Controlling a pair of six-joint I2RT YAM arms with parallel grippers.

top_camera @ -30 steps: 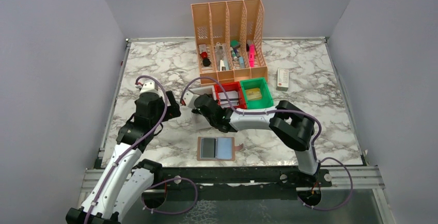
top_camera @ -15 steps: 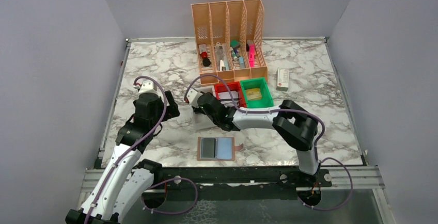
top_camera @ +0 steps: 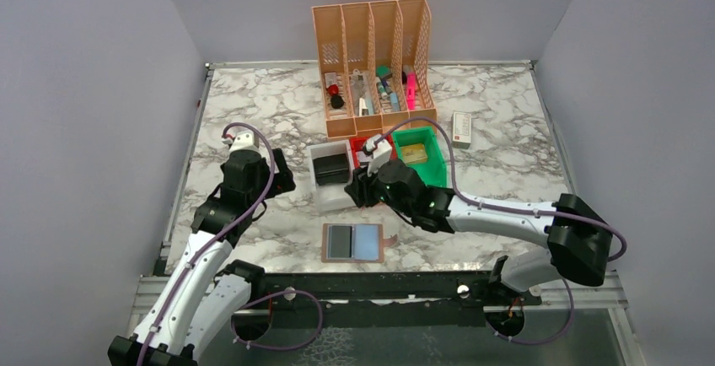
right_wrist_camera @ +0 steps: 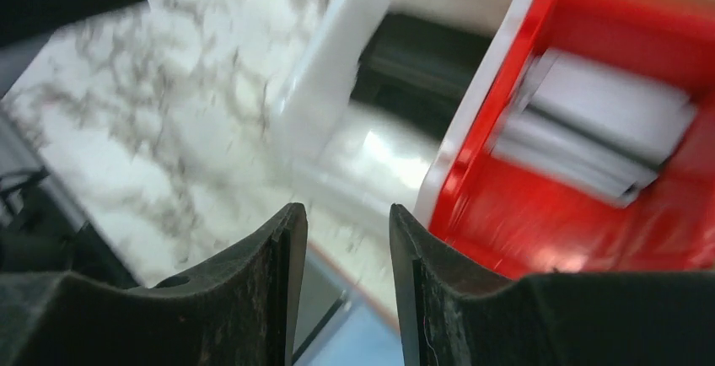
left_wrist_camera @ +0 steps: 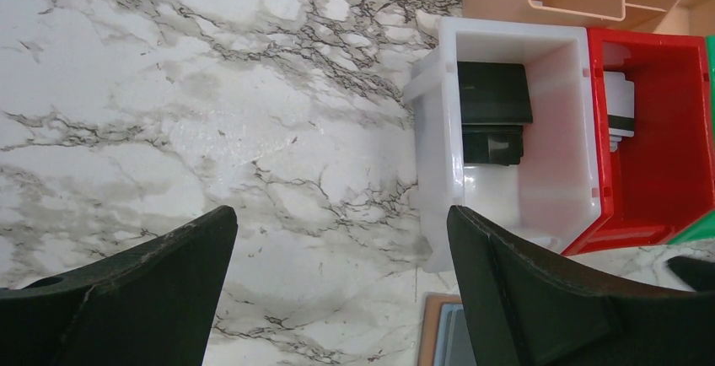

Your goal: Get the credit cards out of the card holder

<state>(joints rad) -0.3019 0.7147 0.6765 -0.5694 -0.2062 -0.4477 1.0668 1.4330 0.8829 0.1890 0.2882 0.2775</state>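
The right arm has swung off the white bin [top_camera: 324,192], its elbow now stretched toward the desk's right edge. The black case [top_camera: 335,166] inside that bin has come into view. The right claw [right_wrist_camera: 341,214] has opened partway. Its jaws stand a little apart with nothing between them, above the wall where the white bin meets the red bin [left_wrist_camera: 674,206].

The card holder [top_camera: 353,260] lies flat close to the near edge of the desk [top_camera: 253,121], about midway along it. It is a thin tan-brown rectangle with a brown border. Two credit cards [top_camera: 340,241] sit side by side within that border, a dark one on the left and a pale blue one on the right. Both are smooth, flat rectangles.

The desk is glossy white marble with grey veins. The left claw [left_wrist_camera: 341,223] hangs wide open and empty over bare marble, nearer the left edge than the white bin. The plastic bins are boxy and open-topped: white, red, then a green bin [top_camera: 434,162] in a row. Behind them, by the far edge, stands an orange slotted file organiser [top_camera: 371,37]. A small white box [top_camera: 461,129] lies toward the right edge.
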